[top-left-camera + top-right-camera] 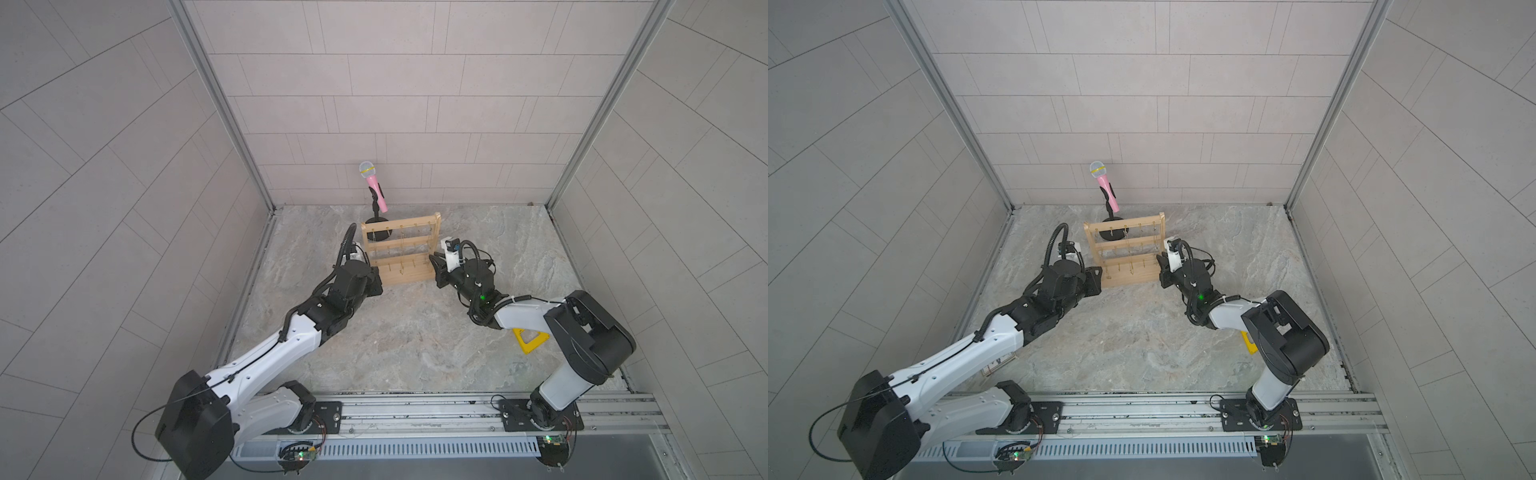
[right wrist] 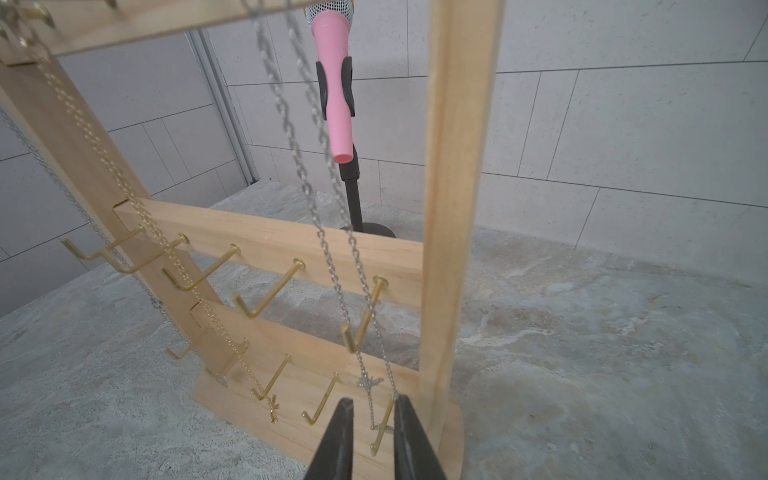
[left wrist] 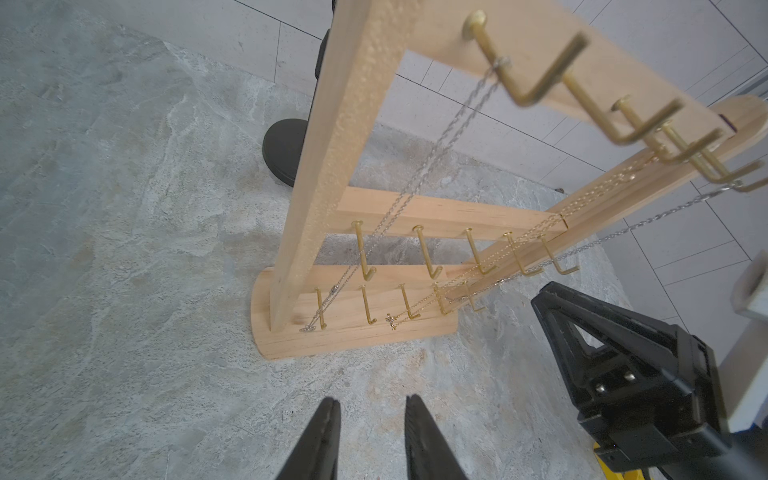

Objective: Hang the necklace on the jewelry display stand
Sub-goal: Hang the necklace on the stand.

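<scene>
I'm watching the silver necklace (image 2: 328, 266) hanging from the top bar (image 2: 145, 27) of the jewelry display stand (image 2: 449, 208), my right hand (image 2: 373, 401) parted loosely around its chain and my left hand (image 3: 372, 399) open and empty, and I'm fearing a fingertip snagging the chain and dragging it off on retreat.

In a top view, whatever hangs on the jewelry display stand (image 1: 411, 277) is too small to make out. The right arm (image 1: 519, 313) covers part of a yellow object (image 1: 520, 340) (its kind cannot be told). In the right wrist view, the picture's edge cuts off the pink microphone (image 2: 334, 83) at its head. In the left wrist view, the nearest top hooks (image 3: 491, 52) are blurred.
</scene>
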`<control>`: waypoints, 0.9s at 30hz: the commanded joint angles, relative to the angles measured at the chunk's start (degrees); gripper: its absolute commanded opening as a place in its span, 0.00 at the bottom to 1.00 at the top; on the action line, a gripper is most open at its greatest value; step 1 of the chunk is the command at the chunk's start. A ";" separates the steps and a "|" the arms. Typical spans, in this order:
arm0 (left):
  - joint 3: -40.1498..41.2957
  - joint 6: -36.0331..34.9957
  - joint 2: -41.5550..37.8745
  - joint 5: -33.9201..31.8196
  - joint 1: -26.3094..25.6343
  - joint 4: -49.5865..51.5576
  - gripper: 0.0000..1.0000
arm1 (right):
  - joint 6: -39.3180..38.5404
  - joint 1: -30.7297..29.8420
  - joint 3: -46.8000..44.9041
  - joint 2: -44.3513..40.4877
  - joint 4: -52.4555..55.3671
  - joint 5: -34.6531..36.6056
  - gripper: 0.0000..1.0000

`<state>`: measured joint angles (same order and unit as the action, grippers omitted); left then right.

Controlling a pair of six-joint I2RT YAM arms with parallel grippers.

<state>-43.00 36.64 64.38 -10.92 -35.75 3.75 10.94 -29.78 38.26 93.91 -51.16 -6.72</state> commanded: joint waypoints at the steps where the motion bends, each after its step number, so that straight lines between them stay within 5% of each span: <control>1: -0.30 0.56 0.59 -0.60 0.28 -0.12 0.31 | -0.28 0.11 1.02 0.82 -1.18 -0.83 0.21; 27: -0.18 0.62 -0.04 -0.73 0.33 0.45 0.31 | 0.07 0.16 0.19 0.57 -1.04 -0.82 0.24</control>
<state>-43.00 36.64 65.08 -10.92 -35.75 3.77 10.96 -29.76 38.26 94.19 -51.70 -7.31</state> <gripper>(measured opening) 0.313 0.235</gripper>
